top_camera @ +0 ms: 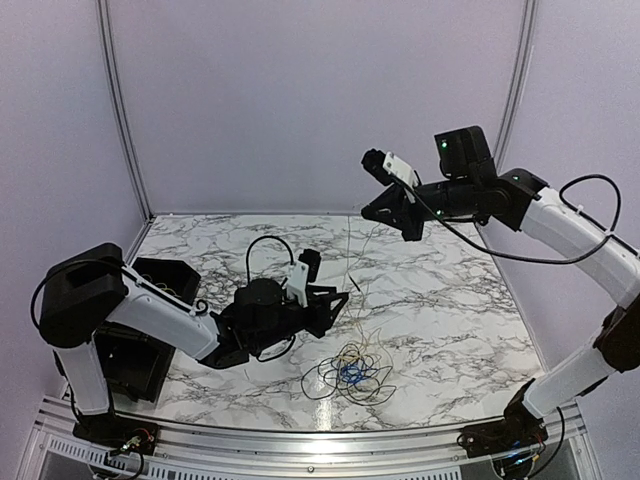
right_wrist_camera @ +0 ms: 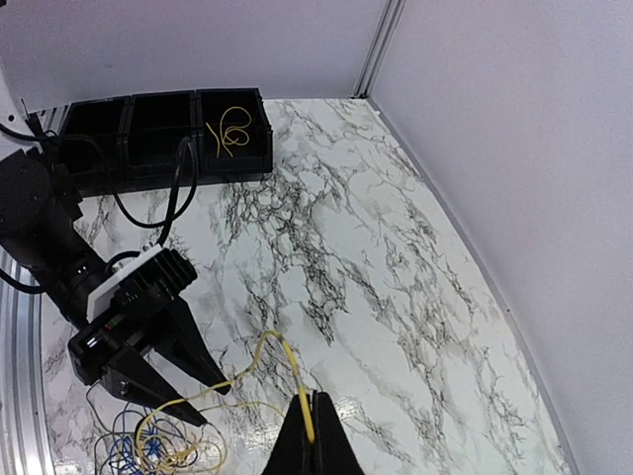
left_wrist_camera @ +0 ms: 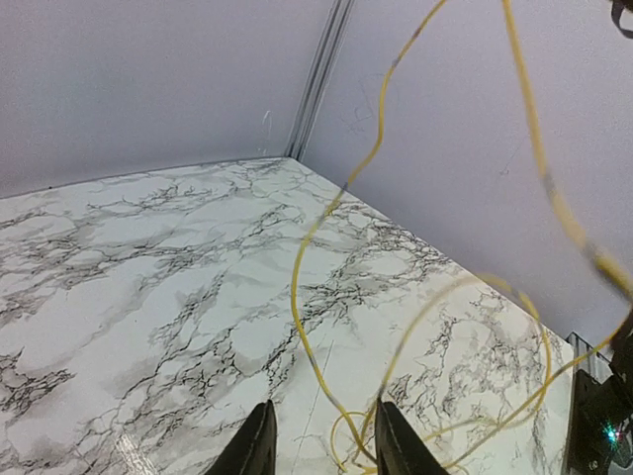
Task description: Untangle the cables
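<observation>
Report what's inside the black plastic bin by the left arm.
A thin yellow cable loop lies in the black plastic bin's compartment nearest the back wall. The other compartments are too dark to see into.

The top external camera looks down from above and behind the arms over the whole worktop (top_camera: 440,300). The left wrist camera sits low, facing past the left fingers (left_wrist_camera: 259,445) toward the far right corner. The right wrist camera, high up, looks down past the right fingers (right_wrist_camera: 326,450). All three views share the marble surface and the yellow cable (left_wrist_camera: 295,297).

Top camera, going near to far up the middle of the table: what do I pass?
cable tangle → left tool → right tool, raised and pinching the yellow cable
</observation>
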### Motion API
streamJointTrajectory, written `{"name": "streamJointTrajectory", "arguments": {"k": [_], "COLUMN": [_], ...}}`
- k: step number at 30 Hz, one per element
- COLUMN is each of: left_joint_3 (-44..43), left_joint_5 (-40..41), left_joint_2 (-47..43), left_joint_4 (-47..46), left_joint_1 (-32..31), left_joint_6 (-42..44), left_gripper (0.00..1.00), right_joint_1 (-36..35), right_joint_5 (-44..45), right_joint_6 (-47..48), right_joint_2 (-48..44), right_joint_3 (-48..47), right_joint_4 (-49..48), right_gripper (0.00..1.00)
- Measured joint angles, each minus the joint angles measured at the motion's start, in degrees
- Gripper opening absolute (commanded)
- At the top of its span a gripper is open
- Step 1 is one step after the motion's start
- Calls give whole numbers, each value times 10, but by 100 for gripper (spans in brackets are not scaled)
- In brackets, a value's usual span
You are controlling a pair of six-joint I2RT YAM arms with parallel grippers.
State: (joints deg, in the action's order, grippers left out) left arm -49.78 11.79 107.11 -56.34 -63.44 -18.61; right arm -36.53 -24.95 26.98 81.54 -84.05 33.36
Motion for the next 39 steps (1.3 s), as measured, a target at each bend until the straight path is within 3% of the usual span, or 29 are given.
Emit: {"name": "streamJointTrajectory", "arguments": {"k": [11,21,29,33,39], "left_joint_3": [-11,59,90,50,-33], "left_joint_5": [-21,10,143,166,192], "left_joint_2": [97,43,-68,-59,-3], "left_joint_4": [-9,-21,-45,-52,-54], "left_joint_1": [-2,-14,-80,-129,-150], "left_joint_6": [-41,-44,67,157,198], "left_gripper": [33,41,60,68,69], "right_joint_1": [20,24,25,25,25], "right_joint_5": [-5,5,12,13,13], "right_joint_6": [-4,-4,-4,-4,-4], "right_joint_2": [-24,-57,-57,-57,-59], "right_joint_3": [-128,-82,-23,-23,-23], "right_joint_4": [14,10,10,9,9], "right_gripper": [0,0,0,0,0]}}
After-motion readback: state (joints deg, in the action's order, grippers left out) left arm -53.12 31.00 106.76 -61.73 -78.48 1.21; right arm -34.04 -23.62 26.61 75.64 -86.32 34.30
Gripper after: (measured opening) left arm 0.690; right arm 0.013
